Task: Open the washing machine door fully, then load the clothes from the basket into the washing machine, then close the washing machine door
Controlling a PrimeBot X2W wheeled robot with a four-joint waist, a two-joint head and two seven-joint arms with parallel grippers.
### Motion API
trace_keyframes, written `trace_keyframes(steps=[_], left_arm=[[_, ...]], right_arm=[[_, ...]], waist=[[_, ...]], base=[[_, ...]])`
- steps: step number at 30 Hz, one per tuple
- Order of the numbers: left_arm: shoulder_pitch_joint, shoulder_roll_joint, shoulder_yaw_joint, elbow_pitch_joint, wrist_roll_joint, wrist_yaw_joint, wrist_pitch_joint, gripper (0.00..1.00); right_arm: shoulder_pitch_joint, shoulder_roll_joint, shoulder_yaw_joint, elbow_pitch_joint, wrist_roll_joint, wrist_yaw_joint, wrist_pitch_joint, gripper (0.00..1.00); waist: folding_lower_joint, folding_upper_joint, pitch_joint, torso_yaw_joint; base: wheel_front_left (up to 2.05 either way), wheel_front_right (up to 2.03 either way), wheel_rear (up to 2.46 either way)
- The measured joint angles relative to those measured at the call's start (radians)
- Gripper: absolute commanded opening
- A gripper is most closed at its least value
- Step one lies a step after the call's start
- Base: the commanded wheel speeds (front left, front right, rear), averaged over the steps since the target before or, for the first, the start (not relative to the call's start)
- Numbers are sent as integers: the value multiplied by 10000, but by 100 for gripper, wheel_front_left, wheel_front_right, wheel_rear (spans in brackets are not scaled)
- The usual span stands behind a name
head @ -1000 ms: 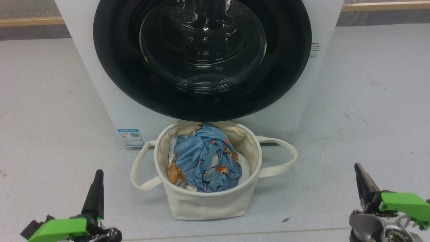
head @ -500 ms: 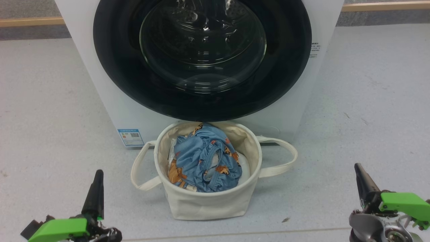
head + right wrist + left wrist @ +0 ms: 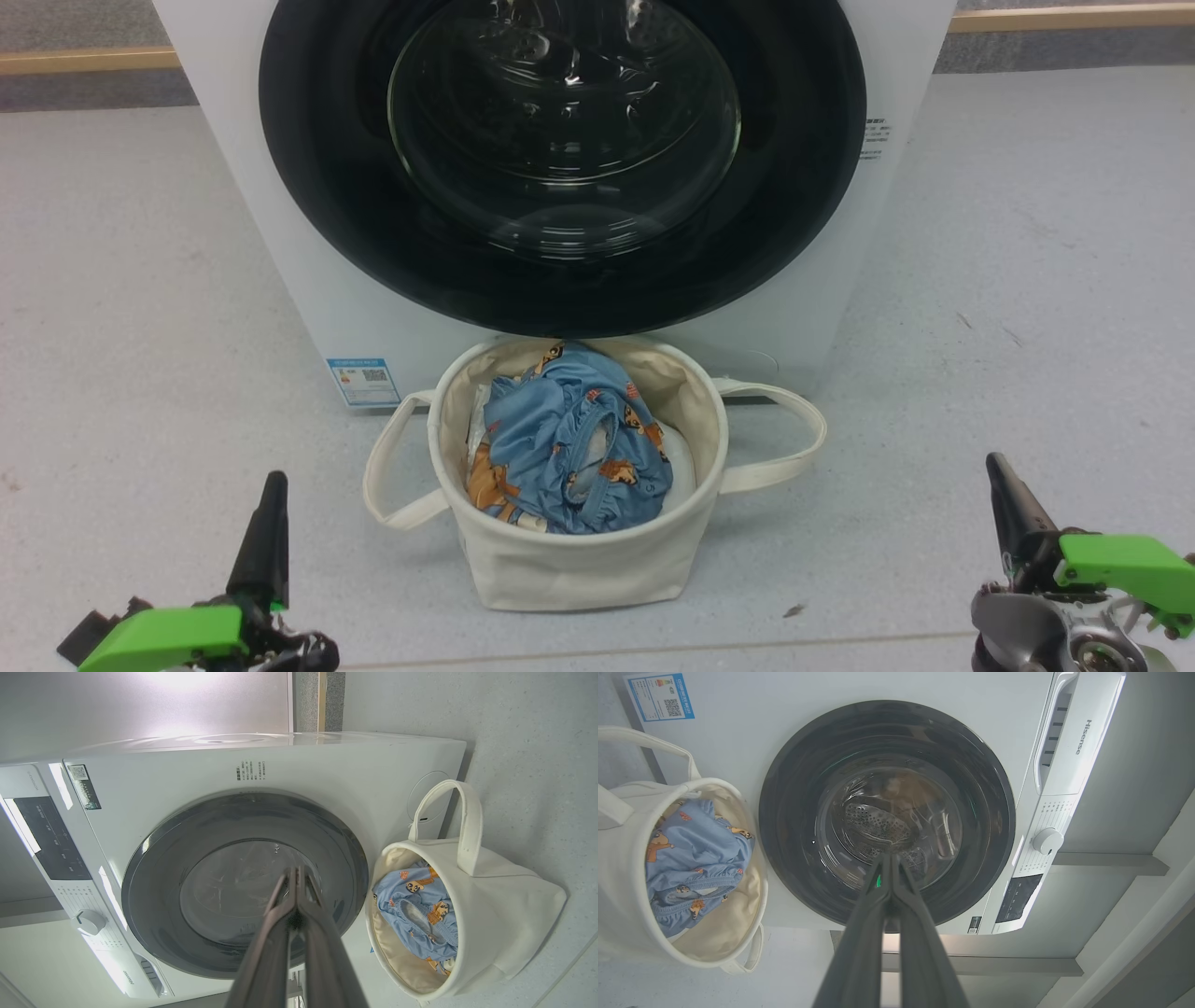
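Grey speckled floor (image 3: 140,280) carries the washing machine (image 3: 280,243). The washing machine door (image 3: 327,187) sits shut against its front. The basket (image 3: 569,569) stands just below the door and holds the clothes (image 3: 560,439). The left gripper (image 3: 274,481) and the right gripper (image 3: 994,462) hover either side of the basket, fingers pressed together and empty. The left wrist view adds the control dial (image 3: 1046,841) and the perforated drum (image 3: 873,821).

Grey speckled floor (image 3: 1027,280) carries the washing machine (image 3: 280,233) at back & the basket (image 3: 579,565) upright just in front of it, loop handles drooping to either side. Small dark speck (image 3: 794,610) nr basket's right.
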Motion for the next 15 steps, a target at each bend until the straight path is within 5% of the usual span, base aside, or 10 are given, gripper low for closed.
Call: trace_keyframes(steps=[15], left_arm=[[-1, 0, 0, 0, 0, 0, 0, 0]], right_arm=[[0, 0, -19, 0, 0, 0, 0, 0]], waist=[[0, 0, 0, 0]], base=[[0, 0, 0]])
